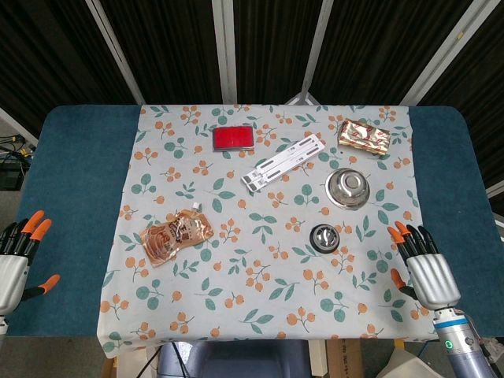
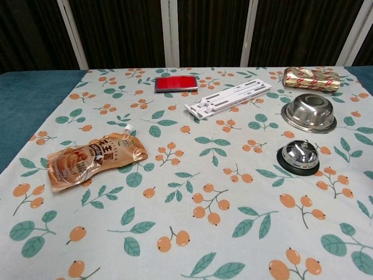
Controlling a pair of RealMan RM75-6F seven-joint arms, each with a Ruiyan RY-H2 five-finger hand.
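Note:
My left hand [image 1: 17,260] hovers off the left edge of the floral cloth, fingers spread, holding nothing. On the near right, my right hand [image 1: 426,264] sits above the cloth's corner, also spread and empty. Neither hand shows in the chest view. Nearest my left hand lies a brown spouted pouch [image 1: 175,236] [image 2: 93,158]. A small call bell [image 1: 324,237] [image 2: 300,155] stands closest to my right hand, with an upturned steel bowl [image 1: 349,187] [image 2: 309,112] behind it.
At the far side lie a red flat case [image 1: 233,138] [image 2: 176,83], a white slotted rack [image 1: 283,162] [image 2: 228,97] and a gold-wrapped packet [image 1: 364,137] [image 2: 311,79]. The floral cloth [image 1: 260,307] covers a blue table [image 1: 75,181]. Dark curtains hang behind.

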